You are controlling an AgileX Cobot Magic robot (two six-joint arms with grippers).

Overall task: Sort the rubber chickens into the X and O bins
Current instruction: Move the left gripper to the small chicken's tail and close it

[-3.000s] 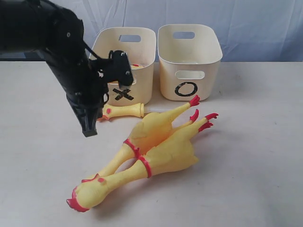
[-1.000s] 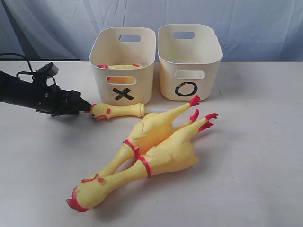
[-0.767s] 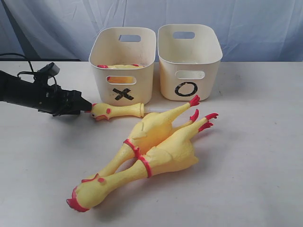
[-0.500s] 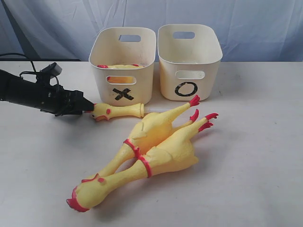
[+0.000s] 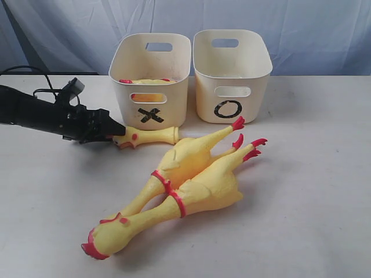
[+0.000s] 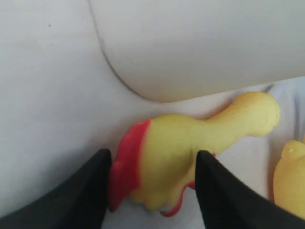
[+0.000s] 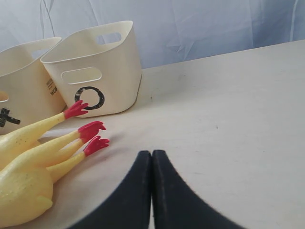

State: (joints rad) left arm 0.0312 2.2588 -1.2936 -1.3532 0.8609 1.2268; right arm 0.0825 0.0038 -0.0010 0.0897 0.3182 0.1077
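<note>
At the far left the left fingers [image 6: 90, 191] are standing wide apart, one on each side of the head of the loose head-and-neck piece [image 5: 149, 136], not yet pinching it. That piece is lying on the bench [image 5: 313, 191] just in front of the X bin [image 5: 168, 101], with its neck pointing right. It is looking hollow, light and squashy, so a hard squeeze is likely to be flattening it and letting the rounded head pop out forward. A gentle close over the fattest part of the head, or just behind it where the neck is beginning, is looking like the safer hold. A yellow chicken piece [image 5: 145, 81] is showing inside the X bin. In the middle, two whole chickens [image 5: 194, 156] are lying side by side and touching, with their red feet near the O bin [image 5: 255, 95]. At the right, the right fingers [image 7: 138, 191] are pressing together on nothing, sitting high over the bench near those feet
</note>
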